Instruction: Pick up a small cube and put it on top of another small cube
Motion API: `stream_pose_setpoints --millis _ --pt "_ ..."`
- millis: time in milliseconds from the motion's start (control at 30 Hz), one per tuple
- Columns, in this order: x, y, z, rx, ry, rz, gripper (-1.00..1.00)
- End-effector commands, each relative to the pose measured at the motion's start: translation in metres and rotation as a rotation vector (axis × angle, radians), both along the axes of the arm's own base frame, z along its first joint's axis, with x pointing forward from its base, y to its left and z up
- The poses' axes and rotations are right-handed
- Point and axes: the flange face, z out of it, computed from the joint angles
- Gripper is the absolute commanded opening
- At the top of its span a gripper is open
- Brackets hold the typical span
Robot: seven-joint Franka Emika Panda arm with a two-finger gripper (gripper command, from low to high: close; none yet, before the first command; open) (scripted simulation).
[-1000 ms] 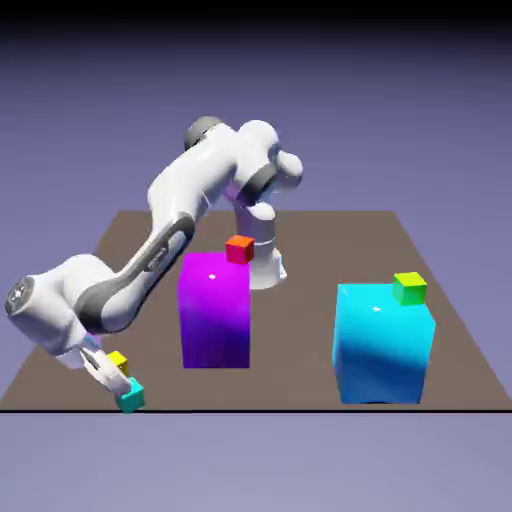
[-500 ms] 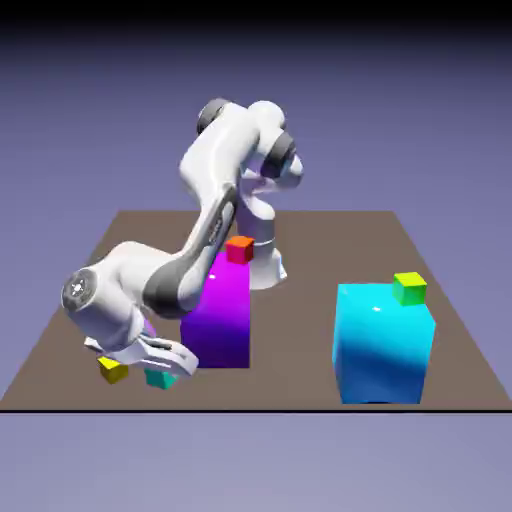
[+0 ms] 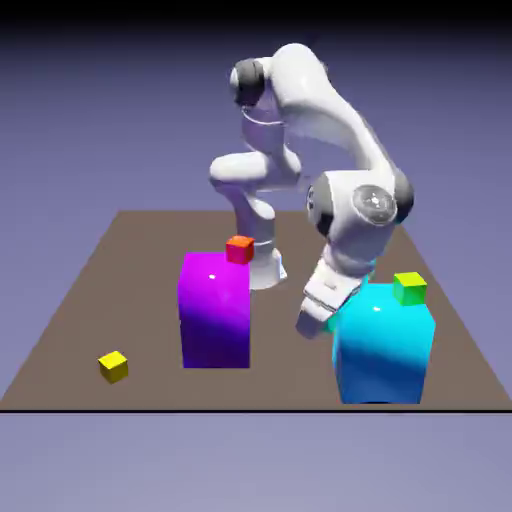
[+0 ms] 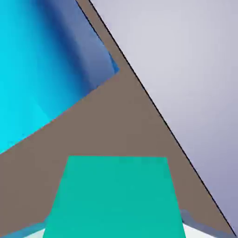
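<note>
The small teal cube sits pinched in my claw, filling the hand view's lower half — carried off the table, just beside the large cyan block on the exterior view's right. A green cube tops that block. Purple block carries a red cube; yellow cube lies well apart.

Claw at lg cyan block
Near block's side, green cube just above-right, purple block left; yellow cube far left. Jaws hidden.
</note>
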Motion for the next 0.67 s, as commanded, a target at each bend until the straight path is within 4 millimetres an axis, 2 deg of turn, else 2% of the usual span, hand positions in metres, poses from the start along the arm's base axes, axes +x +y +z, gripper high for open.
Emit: stream_pose_setpoints --millis 0,100,233,267,300,400,433,467,500,600,633 --pt "-0.013 0.022 0.011 -0.01 -0.021 0.104 -1.0" --pt "-0.06 0.084 0.044 -0.052 -0.085 0.413 -1.0" --pt "-0.136 0.156 0.085 -0.144 -0.181 0.823 -1.0" --pt "-0.146 0.165 0.068 -0.163 -0.168 0.866 -1.0" --pt "-0.146 0.165 0.068 -0.163 -0.168 0.866 -1.0" --pt "-0.133 0.147 0.011 -0.164 -0.168 0.865 -1.0" --pt "-0.132 0.145 0.004 -0.163 -0.168 0.866 -1.0" --pt "-0.132 0.145 0.004 -0.163 -0.168 0.866 1.0" --pt "-0.132 0.145 0.004 -0.163 -0.168 0.866 1.0" --pt "-0.144 0.163 0.06 -0.164 -0.168 0.865 1.0" --pt "-0.146 0.165 0.068 -0.163 -0.168 0.866 1.0"
